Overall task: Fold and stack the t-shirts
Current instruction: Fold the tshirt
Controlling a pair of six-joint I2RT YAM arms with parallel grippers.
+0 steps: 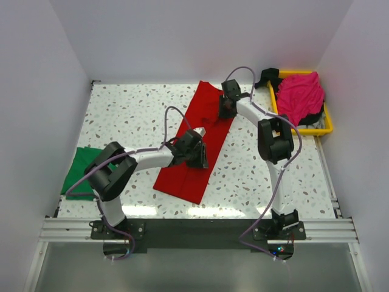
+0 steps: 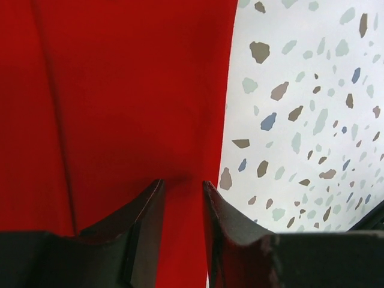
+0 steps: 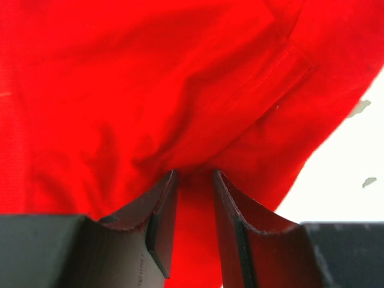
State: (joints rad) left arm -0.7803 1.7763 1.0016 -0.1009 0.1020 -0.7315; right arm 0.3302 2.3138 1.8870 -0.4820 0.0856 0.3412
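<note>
The red t-shirt [image 1: 209, 115] lies folded into a long strip slanting across the table's middle. My left gripper [image 1: 199, 159] presses down at the strip's right edge, low on it. In the left wrist view its jaws [image 2: 183, 183] stand a little apart over flat red cloth [image 2: 120, 90]. My right gripper [image 1: 226, 109] sits at the strip's far right edge. There red cloth [image 3: 150, 78] is gathered into wrinkles that run in between its narrow jaws [image 3: 195, 174]. The green t-shirt [image 1: 82, 170] lies folded at the left edge. The pink t-shirt [image 1: 299, 94] is heaped in the tray.
The yellow tray [image 1: 304, 131] stands at the back right corner, with something dark under the pink cloth. White walls close in the speckled table [image 2: 300, 120] on three sides. Both arms' cables arch over the red strip.
</note>
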